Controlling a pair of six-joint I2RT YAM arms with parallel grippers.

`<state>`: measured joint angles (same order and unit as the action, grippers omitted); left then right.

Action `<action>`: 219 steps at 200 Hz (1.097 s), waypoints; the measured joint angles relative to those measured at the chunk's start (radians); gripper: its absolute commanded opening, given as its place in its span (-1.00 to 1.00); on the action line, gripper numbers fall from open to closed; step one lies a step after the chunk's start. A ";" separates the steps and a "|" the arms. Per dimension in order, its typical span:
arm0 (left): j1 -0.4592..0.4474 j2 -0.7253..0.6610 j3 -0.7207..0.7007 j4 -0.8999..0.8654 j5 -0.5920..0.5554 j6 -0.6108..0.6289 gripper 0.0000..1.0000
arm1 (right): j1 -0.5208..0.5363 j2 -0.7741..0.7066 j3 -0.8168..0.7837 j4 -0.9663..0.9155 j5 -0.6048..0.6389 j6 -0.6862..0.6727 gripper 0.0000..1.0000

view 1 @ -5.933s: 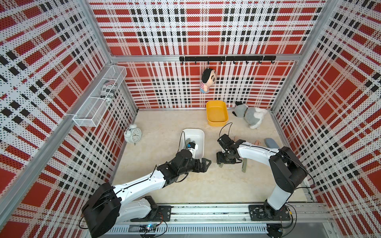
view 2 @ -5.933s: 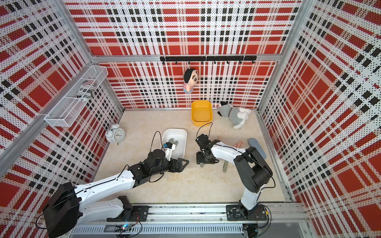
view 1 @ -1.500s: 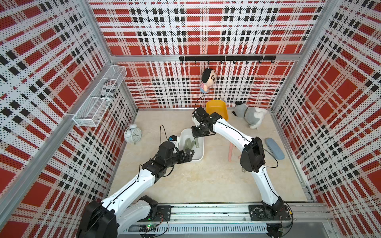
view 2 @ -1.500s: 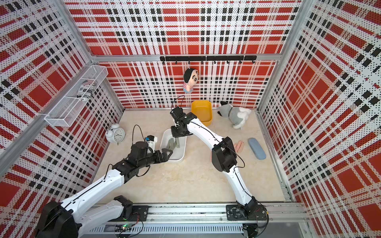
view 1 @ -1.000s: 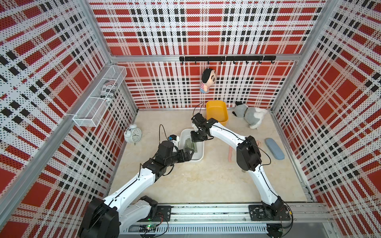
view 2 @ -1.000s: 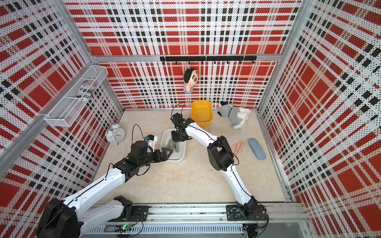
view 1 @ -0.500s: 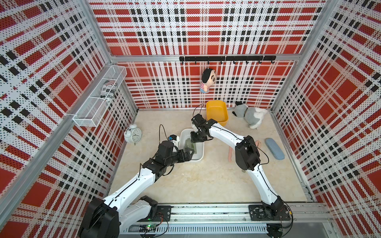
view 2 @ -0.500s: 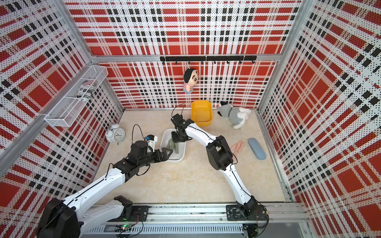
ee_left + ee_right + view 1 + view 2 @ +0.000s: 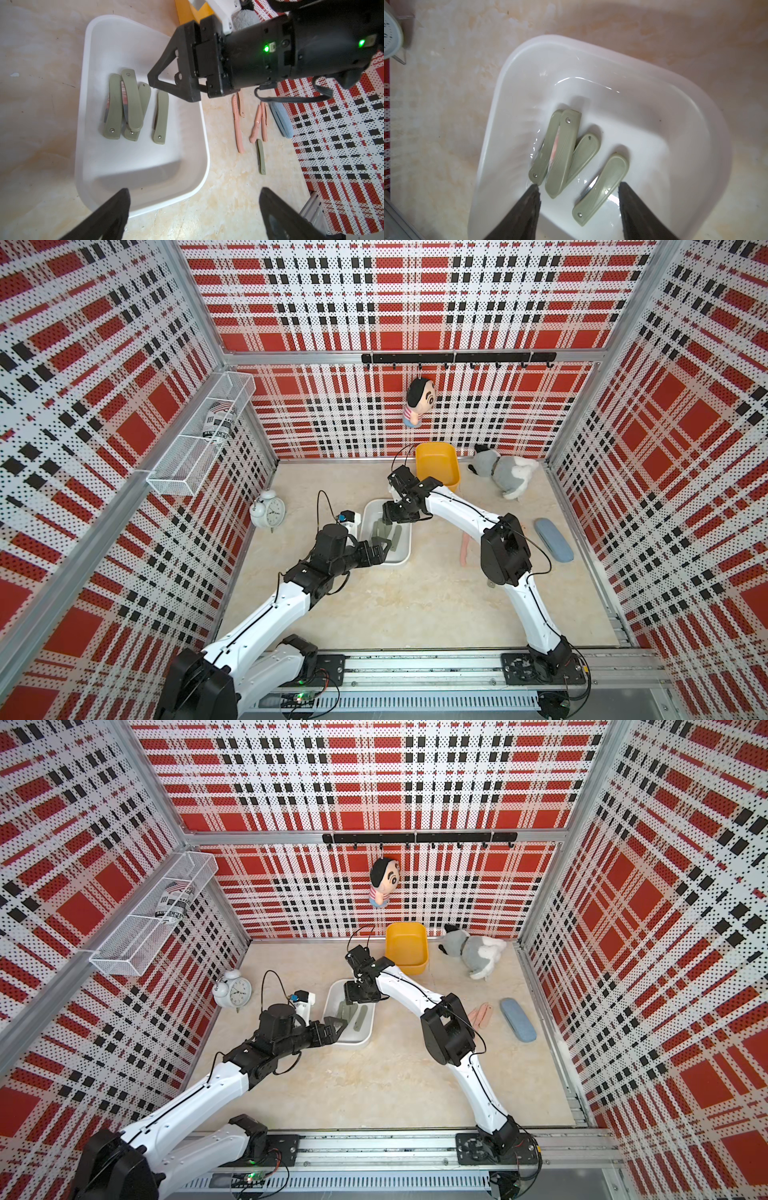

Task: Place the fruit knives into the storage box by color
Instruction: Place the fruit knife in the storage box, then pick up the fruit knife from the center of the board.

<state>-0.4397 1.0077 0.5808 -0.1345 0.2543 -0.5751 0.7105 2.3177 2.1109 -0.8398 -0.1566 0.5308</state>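
Observation:
The white storage box (image 9: 395,560) holds several sage green fruit knives (image 9: 160,117), most of them stacked (image 9: 560,151). One green knife (image 9: 602,187) lies loose on the box floor under my right gripper (image 9: 579,189), which hangs open over the box (image 9: 353,1042) and holds nothing. My left gripper (image 9: 194,199) is wide open and empty at the box's near corner (image 9: 205,145). Several salmon pink knives (image 9: 238,124) and one green knife (image 9: 261,156) lie on the table right of the box. The pink ones (image 9: 480,1015) show in both top views.
A yellow box (image 9: 436,464) stands at the back wall behind the right gripper. An alarm clock (image 9: 268,512) is left of the white box. A plush dog (image 9: 505,477) and a blue case (image 9: 552,539) lie to the right. A doll (image 9: 419,402) hangs on the back wall.
My right gripper has moved over the white box and opened, and the green knife it carried now lies in the box. The left arm has moved to the left.

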 measured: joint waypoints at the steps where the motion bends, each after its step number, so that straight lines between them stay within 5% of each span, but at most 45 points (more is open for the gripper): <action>1: 0.000 -0.001 0.000 0.000 0.000 0.000 0.97 | 0.000 -0.002 -0.001 0.000 0.000 0.000 0.30; 49: -0.066 0.008 0.047 0.000 -0.011 0.000 0.97 | -0.011 -0.172 -0.111 0.034 0.045 -0.015 0.31; 89: -0.164 0.079 0.116 0.045 -0.026 -0.001 0.97 | -0.047 -0.413 -0.383 0.089 0.071 -0.016 0.32; 153: -0.341 0.311 0.215 0.179 -0.024 -0.022 0.97 | -0.134 -0.764 -0.832 0.111 0.164 0.003 0.31; 219: -0.428 0.501 0.272 0.301 0.029 -0.054 0.97 | -0.198 -0.933 -1.070 0.078 0.212 0.033 0.27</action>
<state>-0.8677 1.5089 0.8524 0.1669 0.2836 -0.6289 0.5121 1.3846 1.0409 -0.7620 0.0551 0.5640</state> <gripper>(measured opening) 0.984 0.638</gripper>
